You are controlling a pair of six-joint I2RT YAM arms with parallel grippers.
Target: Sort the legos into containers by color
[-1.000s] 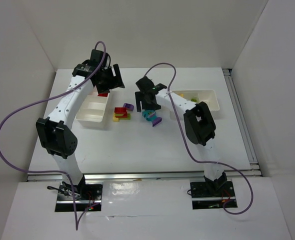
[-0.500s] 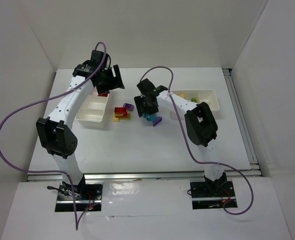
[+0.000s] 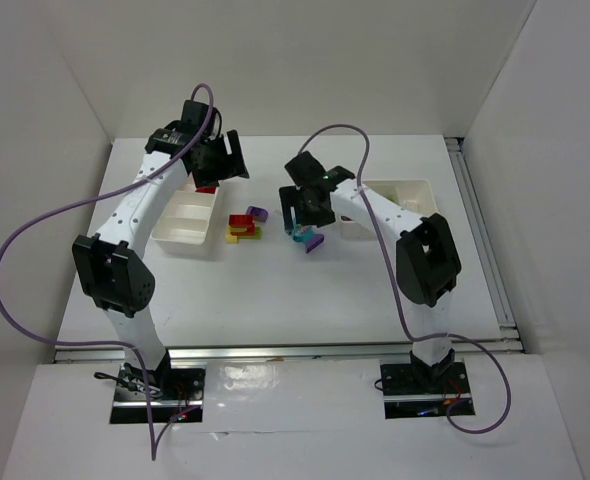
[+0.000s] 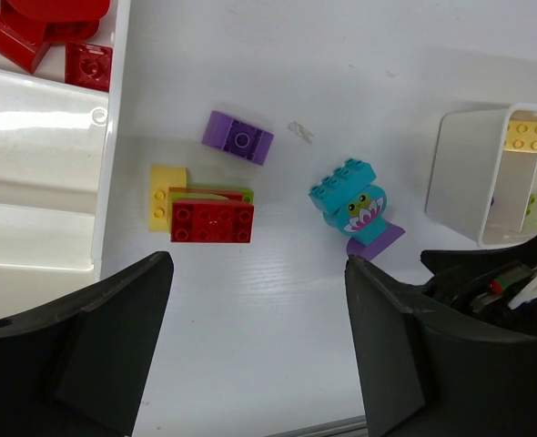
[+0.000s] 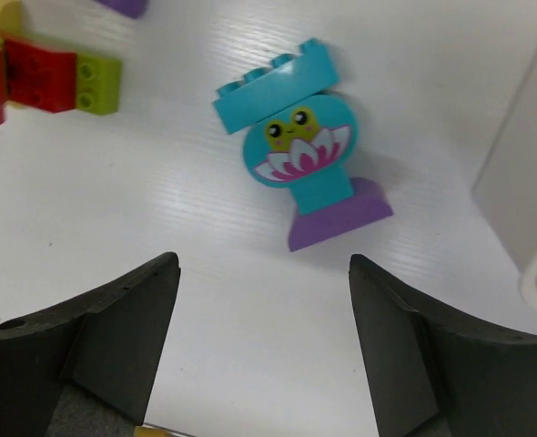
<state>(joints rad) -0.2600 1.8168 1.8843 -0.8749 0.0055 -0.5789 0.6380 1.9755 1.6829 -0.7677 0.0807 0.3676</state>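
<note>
a: hovering the right gripper (image 5: pixel 262 300) wide open over the cyan frog brick (image 5: pixel 291 137), nothing gripped.
b: lying mid-table, touching a purple brick (image 5: pixel 341 214), near the right tray (image 4: pixel 452 173).
a: pick step, probably. next: drop straight, pinch cyan alone.
b: same with the left gripper (image 4: pixel 259 309): spread, empty.

Red legos (image 4: pixel 34 32) cropped at edge

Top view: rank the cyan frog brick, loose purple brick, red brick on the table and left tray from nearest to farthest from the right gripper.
From the right gripper:
1. cyan frog brick, just under its fingers.
2. loose purple brick, to its left, mid-table.
3. red brick, just beyond the purple one.
4. left tray, farthest left.
</note>
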